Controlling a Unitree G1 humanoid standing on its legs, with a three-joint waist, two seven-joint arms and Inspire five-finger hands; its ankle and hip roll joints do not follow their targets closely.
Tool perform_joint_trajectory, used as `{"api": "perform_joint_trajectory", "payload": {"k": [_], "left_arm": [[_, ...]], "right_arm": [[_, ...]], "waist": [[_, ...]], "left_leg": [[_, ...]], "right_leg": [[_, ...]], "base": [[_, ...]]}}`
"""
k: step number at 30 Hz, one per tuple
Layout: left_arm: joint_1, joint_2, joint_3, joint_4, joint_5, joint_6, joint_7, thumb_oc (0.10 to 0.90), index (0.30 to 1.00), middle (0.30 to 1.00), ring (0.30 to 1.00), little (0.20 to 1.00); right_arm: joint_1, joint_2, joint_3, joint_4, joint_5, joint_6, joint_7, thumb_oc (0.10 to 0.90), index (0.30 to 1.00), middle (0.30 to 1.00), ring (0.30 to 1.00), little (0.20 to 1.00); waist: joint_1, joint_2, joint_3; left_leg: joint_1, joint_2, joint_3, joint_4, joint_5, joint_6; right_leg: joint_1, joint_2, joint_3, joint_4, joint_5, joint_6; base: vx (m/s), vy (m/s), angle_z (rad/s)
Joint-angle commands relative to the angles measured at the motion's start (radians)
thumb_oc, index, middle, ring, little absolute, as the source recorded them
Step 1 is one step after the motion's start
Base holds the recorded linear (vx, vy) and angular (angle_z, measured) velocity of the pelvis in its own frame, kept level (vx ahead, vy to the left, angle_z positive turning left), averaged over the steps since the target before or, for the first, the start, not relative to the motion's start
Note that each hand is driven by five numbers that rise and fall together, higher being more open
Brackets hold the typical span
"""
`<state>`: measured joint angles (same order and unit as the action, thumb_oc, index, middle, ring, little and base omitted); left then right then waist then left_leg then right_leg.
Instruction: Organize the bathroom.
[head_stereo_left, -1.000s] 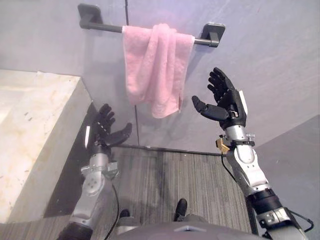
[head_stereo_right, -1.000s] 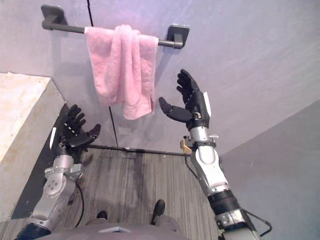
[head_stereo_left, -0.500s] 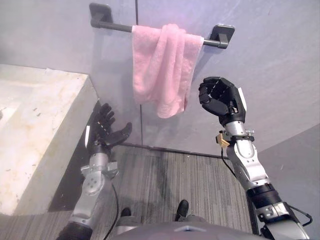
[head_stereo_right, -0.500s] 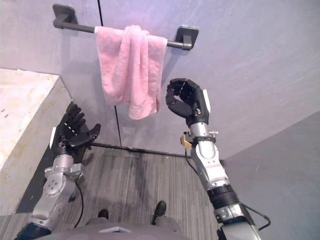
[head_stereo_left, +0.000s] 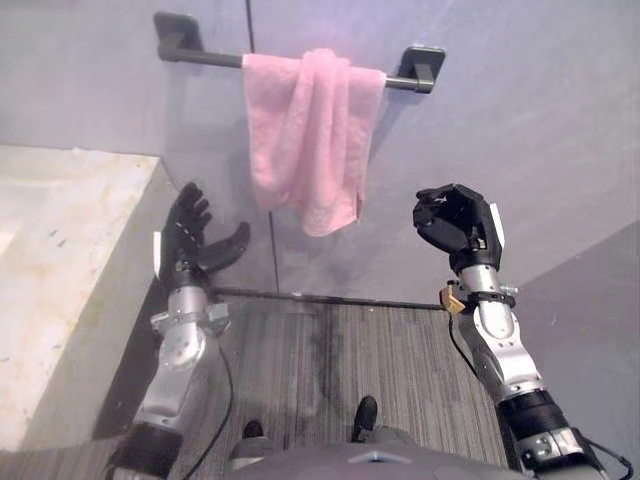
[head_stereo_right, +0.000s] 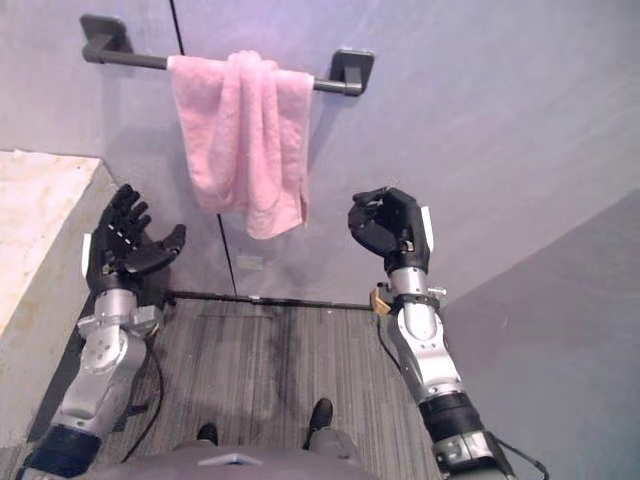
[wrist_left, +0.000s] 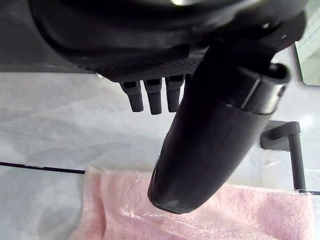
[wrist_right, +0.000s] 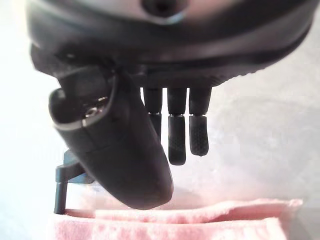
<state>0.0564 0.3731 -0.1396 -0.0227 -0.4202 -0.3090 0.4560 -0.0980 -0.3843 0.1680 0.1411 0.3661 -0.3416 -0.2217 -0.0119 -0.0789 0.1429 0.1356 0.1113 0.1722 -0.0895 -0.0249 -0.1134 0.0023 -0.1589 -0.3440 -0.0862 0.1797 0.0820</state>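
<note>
Curled shut since a second ago — right hand (head_stereo_left: 455, 218), empty, beside pink towel (head_stereo_left: 308, 135) on rail (head_stereo_left: 205, 56); left hand (head_stereo_left: 190, 240) spread, raised — grasp missed, probably.

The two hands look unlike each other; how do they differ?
The left hand is open, fingers spread straight; the right hand is curled into an empty fist. The left hand is beside the stone counter; the right hand is by bare wall. Both are dark, raised and clear of the pink towel.

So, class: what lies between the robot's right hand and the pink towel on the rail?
Nothing: in the left eye view, bare grey wall separates the curled right hand from the pink towel hanging on the rail.
</note>
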Motion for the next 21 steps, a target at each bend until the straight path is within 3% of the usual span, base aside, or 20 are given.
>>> {"api": "perform_joint_trajectory", "payload": {"k": [1,21], "left_arm": [[-0.143,0.011,-0.017,-0.024,0.076,-0.096,-0.012,0.8,0.9,0.9,0.9,0.9],[-0.116,0.014,-0.043,-0.023,0.046,-0.056,-0.057,0.8,0.9,0.9,0.9,0.9]], "right_arm": [[-0.106,-0.053,-0.059,-0.083,0.004,-0.108,0.086,0.8,0.9,0.9,0.9,0.9],[-0.354,-0.12,-0.029,-0.036,0.05,0.034,0.157,0.8,0.9,0.9,0.9,0.9]], "waist": [[0.007,0.03,-0.054],[0.072,0.007,-0.054]], "left_leg": [[0.008,-0.089,0.087,0.004,-0.061,0.082],[0.003,-0.09,0.064,0.009,-0.066,0.078]], "right_leg": [[0.046,-0.027,-0.009,0.053,-0.135,0.149],[0.058,-0.028,-0.057,0.068,-0.142,0.142]], "base": [[0.02,0.003,-0.15],[0.01,-0.006,0.01]]}}
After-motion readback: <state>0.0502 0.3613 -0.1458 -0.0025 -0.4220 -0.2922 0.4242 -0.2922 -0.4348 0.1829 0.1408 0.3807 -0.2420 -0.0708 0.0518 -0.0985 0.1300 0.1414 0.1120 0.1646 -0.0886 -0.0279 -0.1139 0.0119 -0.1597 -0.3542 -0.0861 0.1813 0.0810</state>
